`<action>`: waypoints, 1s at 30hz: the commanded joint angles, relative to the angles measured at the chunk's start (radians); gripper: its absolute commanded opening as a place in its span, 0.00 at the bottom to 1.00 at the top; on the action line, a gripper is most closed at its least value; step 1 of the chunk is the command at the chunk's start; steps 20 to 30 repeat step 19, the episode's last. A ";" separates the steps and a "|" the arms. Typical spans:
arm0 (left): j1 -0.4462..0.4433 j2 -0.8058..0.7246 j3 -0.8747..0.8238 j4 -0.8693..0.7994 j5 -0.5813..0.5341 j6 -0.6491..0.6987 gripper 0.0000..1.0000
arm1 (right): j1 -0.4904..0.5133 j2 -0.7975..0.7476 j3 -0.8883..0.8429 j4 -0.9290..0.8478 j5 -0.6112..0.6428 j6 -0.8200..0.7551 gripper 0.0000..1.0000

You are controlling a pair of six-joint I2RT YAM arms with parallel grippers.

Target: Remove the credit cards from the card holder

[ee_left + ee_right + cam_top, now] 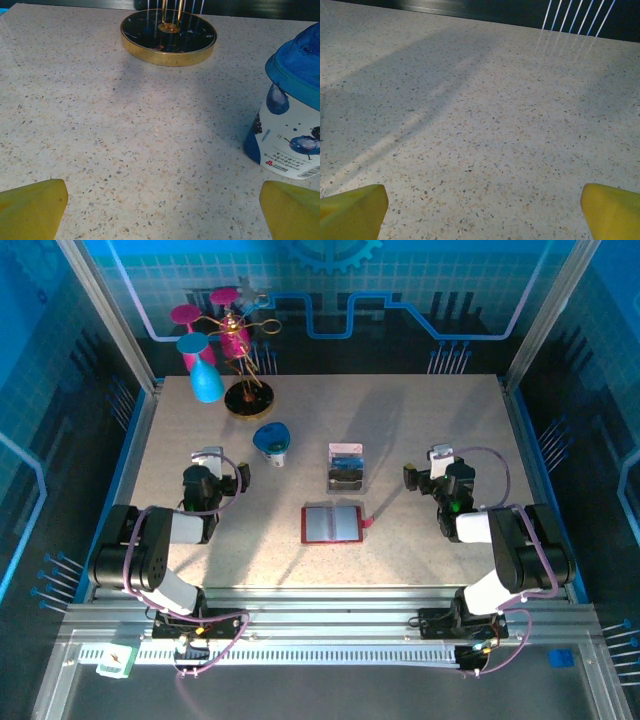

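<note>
The red card holder (331,524) lies folded open and flat at the table's middle, grey-blue pockets facing up, its small tab pointing right. Whether cards sit in its pockets I cannot tell. Just behind it stands a clear tray (331,480) holding flat pinkish, bluish and dark pieces that look like the credit cards (346,462). My left gripper (208,456) rests left of the holder and my right gripper (441,454) right of it, both well apart from it. In the wrist views the left gripper (162,212) and right gripper (482,215) stand open over bare table, yellow fingertips (31,207) (612,212) wide apart.
A blue-lidded tub (272,440) (292,115) stands ahead and right of my left gripper. Behind it is a stand with a gold-rimmed black base (249,400) (168,36) carrying pink and blue glasses (205,375). Metal frame posts border the table.
</note>
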 commanded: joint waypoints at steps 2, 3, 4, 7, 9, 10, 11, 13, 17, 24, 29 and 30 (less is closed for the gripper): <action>0.001 0.006 0.015 0.039 0.025 0.001 0.99 | 0.001 0.002 0.000 0.046 0.000 0.008 1.00; 0.002 0.007 0.014 0.039 0.025 0.000 0.99 | 0.001 0.002 0.001 0.046 -0.001 0.008 1.00; 0.001 0.006 0.015 0.039 0.025 0.001 0.99 | 0.001 0.002 -0.001 0.046 0.000 0.008 1.00; 0.001 0.008 0.015 0.039 0.025 0.001 0.99 | 0.002 0.002 0.000 0.046 0.000 0.007 1.00; 0.001 0.007 0.015 0.039 0.025 0.001 0.99 | 0.001 0.002 0.001 0.046 -0.001 0.007 1.00; 0.001 0.007 0.014 0.039 0.026 0.001 0.99 | 0.001 0.002 0.000 0.046 0.000 0.006 1.00; 0.001 0.007 0.015 0.039 0.025 0.001 0.99 | 0.002 0.002 0.000 0.046 -0.001 0.008 1.00; 0.001 0.006 0.015 0.039 0.025 0.001 0.99 | 0.001 0.002 0.000 0.046 -0.001 0.007 1.00; 0.001 0.006 0.014 0.039 0.025 0.001 0.99 | 0.002 0.003 0.003 0.042 0.000 0.008 1.00; 0.001 0.006 0.015 0.039 0.024 0.001 0.99 | -0.006 0.002 0.000 0.041 -0.005 0.016 1.00; 0.001 0.006 0.015 0.039 0.024 0.001 0.99 | -0.006 0.002 0.000 0.041 -0.005 0.016 1.00; 0.001 0.006 0.015 0.039 0.024 0.001 0.99 | -0.006 0.002 0.000 0.041 -0.005 0.016 1.00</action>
